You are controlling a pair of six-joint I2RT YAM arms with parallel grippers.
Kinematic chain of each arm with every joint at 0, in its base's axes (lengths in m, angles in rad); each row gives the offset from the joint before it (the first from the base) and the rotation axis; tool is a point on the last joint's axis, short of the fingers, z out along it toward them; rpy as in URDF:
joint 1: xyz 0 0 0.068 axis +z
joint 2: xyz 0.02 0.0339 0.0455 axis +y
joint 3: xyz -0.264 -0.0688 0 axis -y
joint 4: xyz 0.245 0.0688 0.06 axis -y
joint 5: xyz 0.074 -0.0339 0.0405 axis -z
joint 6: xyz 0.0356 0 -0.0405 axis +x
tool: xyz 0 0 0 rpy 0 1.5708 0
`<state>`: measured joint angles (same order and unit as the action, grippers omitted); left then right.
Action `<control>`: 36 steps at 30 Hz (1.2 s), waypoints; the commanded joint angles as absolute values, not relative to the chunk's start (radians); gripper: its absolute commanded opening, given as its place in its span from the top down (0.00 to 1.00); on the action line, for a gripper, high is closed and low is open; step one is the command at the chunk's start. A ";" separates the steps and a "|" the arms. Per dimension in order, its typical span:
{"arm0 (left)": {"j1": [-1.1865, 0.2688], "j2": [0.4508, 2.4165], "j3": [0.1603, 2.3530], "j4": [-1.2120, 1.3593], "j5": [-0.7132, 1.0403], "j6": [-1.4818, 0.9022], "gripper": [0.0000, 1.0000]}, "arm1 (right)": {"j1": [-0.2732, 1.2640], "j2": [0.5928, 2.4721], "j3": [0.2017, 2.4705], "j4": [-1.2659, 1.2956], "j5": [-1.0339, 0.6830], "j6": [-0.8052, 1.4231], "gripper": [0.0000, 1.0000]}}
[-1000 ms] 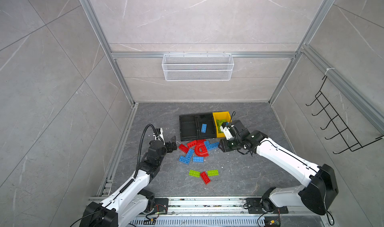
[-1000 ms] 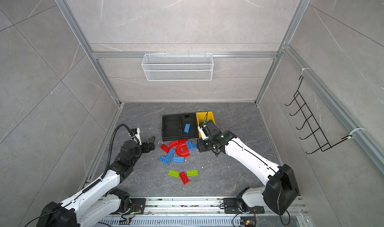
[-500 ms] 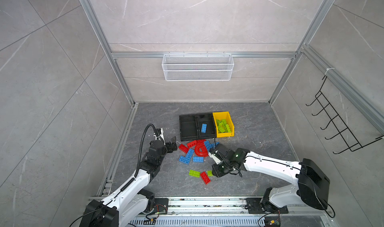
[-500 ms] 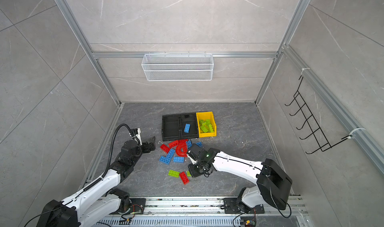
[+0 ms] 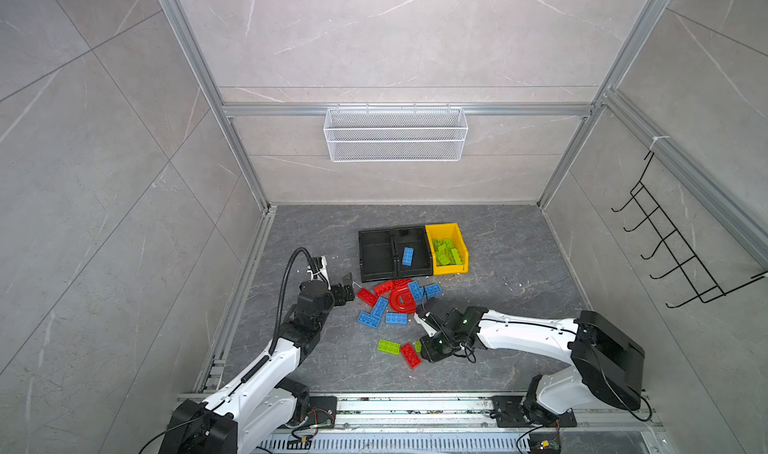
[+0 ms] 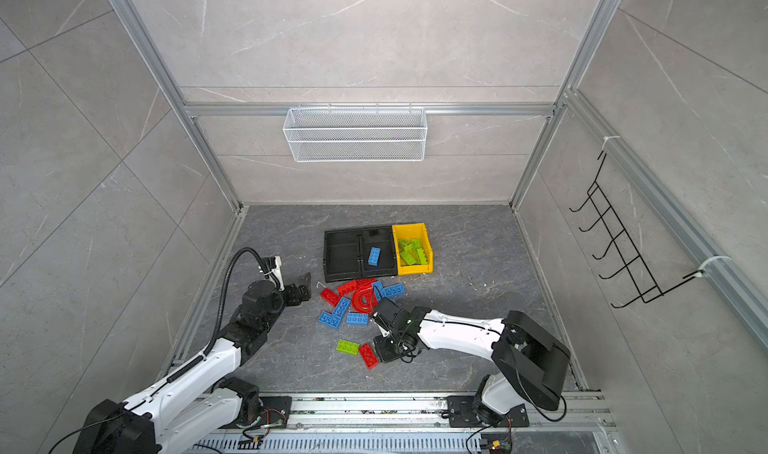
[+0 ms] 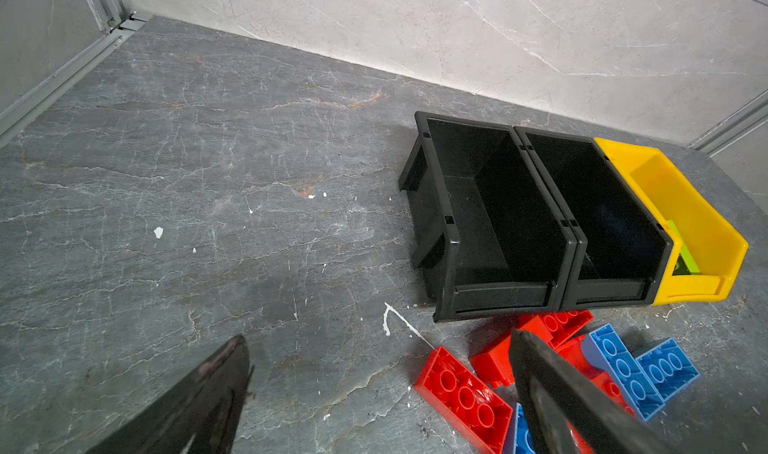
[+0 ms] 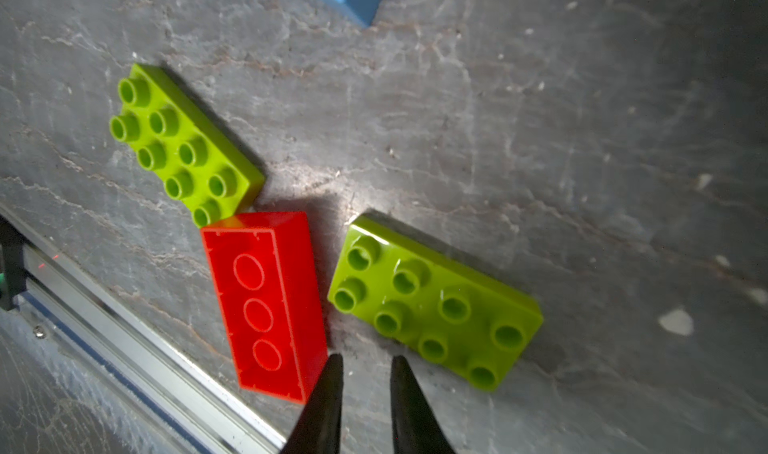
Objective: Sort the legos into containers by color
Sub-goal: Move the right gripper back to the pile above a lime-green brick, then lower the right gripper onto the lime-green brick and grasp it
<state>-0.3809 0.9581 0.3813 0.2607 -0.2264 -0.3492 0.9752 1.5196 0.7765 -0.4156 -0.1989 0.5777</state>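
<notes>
Right gripper (image 8: 366, 358), fingers slightly apart and empty, points at the floor (image 8: 540, 140) between a red brick (image 8: 266, 302) and a green brick (image 8: 436, 310). The green one lies studs up, its long axis slanting away from the red. Left gripper (image 7: 378, 336) is spread wide.

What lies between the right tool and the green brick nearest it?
Nothing visible. In the right wrist view the right tool is close beside that green brick, with only bare table between; the red brick lies on the tool's other side.
</notes>
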 commanded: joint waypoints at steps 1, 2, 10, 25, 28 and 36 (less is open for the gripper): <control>-0.379 0.959 0.403 0.276 -0.232 -0.360 0.00 | 0.982 1.544 0.765 -0.351 -0.189 0.607 0.76; -0.380 0.959 0.402 0.276 -0.234 -0.359 0.00 | 0.982 1.549 0.765 -0.342 -0.189 0.609 0.76; -0.379 0.953 0.403 0.270 -0.249 -0.359 0.00 | 0.971 1.566 0.771 -0.300 -0.082 0.667 0.76; -0.379 0.962 0.405 0.268 -0.255 -0.360 0.00 | 0.920 1.542 0.914 -0.368 -0.054 0.521 0.47; -0.379 0.963 0.405 0.268 -0.251 -0.361 0.00 | 0.914 1.590 1.031 -0.587 -0.026 0.365 0.40; -0.378 0.962 0.401 0.271 -0.253 -0.359 0.00 | 0.829 1.623 1.067 -0.666 -0.063 0.147 0.37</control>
